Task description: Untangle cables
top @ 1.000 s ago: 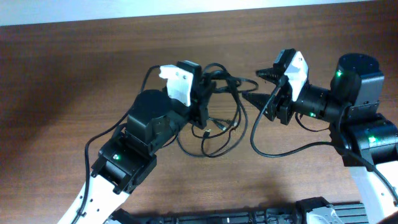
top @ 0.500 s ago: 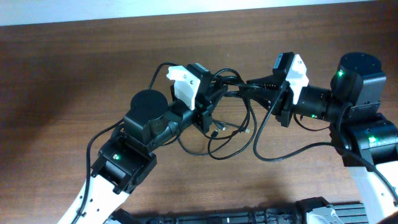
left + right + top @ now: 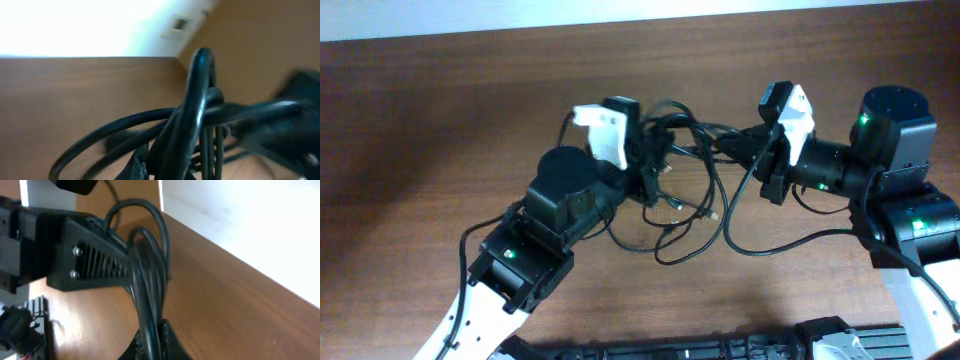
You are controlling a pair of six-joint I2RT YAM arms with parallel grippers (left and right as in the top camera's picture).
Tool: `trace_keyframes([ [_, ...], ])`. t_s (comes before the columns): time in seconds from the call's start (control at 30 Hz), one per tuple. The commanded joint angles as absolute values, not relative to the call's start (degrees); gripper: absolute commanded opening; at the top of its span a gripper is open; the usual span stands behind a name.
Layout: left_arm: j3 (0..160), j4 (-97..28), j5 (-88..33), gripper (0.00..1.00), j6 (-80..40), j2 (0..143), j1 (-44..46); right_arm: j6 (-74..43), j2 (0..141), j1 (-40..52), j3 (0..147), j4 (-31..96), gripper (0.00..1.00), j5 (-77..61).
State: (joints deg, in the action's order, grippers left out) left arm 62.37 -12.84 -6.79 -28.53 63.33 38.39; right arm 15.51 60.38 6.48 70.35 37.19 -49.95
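Black thin cables (image 3: 682,128) hang tangled above the brown wooden desk (image 3: 440,120). The left gripper (image 3: 655,160) pinches them at 10 o'clock, the right gripper (image 3: 732,146) at 2 o'clock.

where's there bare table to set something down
Bare: the wide stretch of table left of the left gripper, and the far strip along the wall. Crowded: the middle, where the cables loop between the left gripper and the right gripper.

Left end effector (image 3: 653,165) and right end effector (image 3: 738,146), both clamped, tips facing.
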Motion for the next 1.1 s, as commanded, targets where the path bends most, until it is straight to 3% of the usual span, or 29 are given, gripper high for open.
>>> trace_keyframes([
  [0.0, 63.37, -13.28, 7.27, 0.00, -42.68, 62.50, 37.34, 10.55, 58.89, 6.31, 70.96, 38.44, 0.04, -41.52],
  [0.33, 63.37, -12.88, 11.81, 0.00, -44.29, 62.06, 37.34, 5.04, 57.95, 6.31, 70.94, 41.43, 0.04, -31.44],
  [0.53, 63.37, -12.97, 11.60, 0.00, -38.46, 62.06, 37.34, 5.08, 57.87, 6.35, 70.94, 41.63, 0.14, -31.86],
  [0.67, 63.37, -12.95, 9.15, 0.00, -31.48, 62.06, 37.34, 5.08, 57.89, 6.35, 70.94, 41.58, 0.56, -33.45],
  [0.73, 63.37, -12.91, 7.20, 0.00, -31.38, 62.06, 37.34, 5.08, 57.89, 6.37, 70.94, 41.56, 0.70, -34.04],
  [0.8, 63.37, -12.69, 2.70, 0.00, -31.35, 62.08, 37.34, 5.08, 57.89, 6.35, 70.94, 41.45, 0.78, -34.02],
  [0.9, 63.37, -12.67, -2.76, 0.00, -31.38, 62.08, 37.34, 5.06, 57.91, 6.37, 70.94, 40.45, 0.80, -34.04],
  [1.07, 63.37, -12.47, -12.25, 0.00, -31.40, 62.13, 37.36, 5.06, 57.91, 6.35, 70.94, 38.28, 0.96, -33.98],
])
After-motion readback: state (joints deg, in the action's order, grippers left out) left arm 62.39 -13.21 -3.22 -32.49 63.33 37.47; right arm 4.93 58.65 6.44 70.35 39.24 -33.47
